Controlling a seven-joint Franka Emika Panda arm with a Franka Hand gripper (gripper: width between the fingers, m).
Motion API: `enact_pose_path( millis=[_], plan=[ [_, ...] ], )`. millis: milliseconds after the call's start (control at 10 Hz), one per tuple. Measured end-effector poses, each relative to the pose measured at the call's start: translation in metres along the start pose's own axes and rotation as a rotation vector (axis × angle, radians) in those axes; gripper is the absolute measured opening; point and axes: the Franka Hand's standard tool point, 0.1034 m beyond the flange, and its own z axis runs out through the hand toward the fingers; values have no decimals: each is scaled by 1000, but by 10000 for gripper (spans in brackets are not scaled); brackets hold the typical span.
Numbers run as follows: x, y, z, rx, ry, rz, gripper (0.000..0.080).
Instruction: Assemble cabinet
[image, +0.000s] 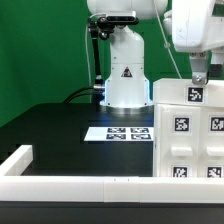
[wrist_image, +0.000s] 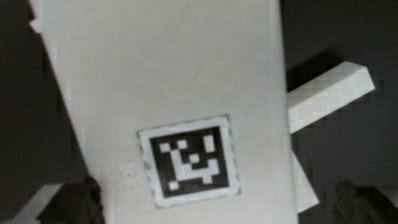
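The cabinet (image: 188, 130), a large white boxy case carrying square black-and-white tags, stands upright on the black table (image: 60, 135) at about three o'clock in the exterior view, filling that picture's right side and running out past its right edge. Several tags show on the faces turned to the camera, one near the upper edge and others lower down.

The gripper (image: 199, 77) hangs straight down over the cabinet's top edge, at roughly two o'clock in the exterior view. Its lower end meets or nearly meets the top of the case; the fingers are open, not closed on it.

In the wrist view a broad white panel of the cabinet (wrist_image: 169, 90) fills most of the picture, slightly tilted, with one tag (wrist_image: 192, 157) on it. Dark blurred finger (wrist_image: 71, 205) shapes show on either side of the panel, so they look spread about as wide as the panel, yet contact is not clear.

Beside the panel a smaller white block (wrist_image: 326, 92) shows against the dark table.

At twelve o'clock in the exterior view the arm's white base (image: 127, 75) stands at the table's far edge. Just in front of it, near centre, lies the marker board (image: 120, 133). A low white border rail (image: 70, 183) runs along the near edge at six o'clock, turning up at eight o'clock.
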Motion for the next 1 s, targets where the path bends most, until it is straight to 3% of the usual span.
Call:
enact_pose_path(
  millis=[700, 900, 1000],
  plan=[
    [-9, 5, 11, 10, -8, 34, 649],
    [-9, 6, 13, -1, 0, 98, 649],
    [-9, 6, 13, -1, 0, 153, 551]
  ],
)
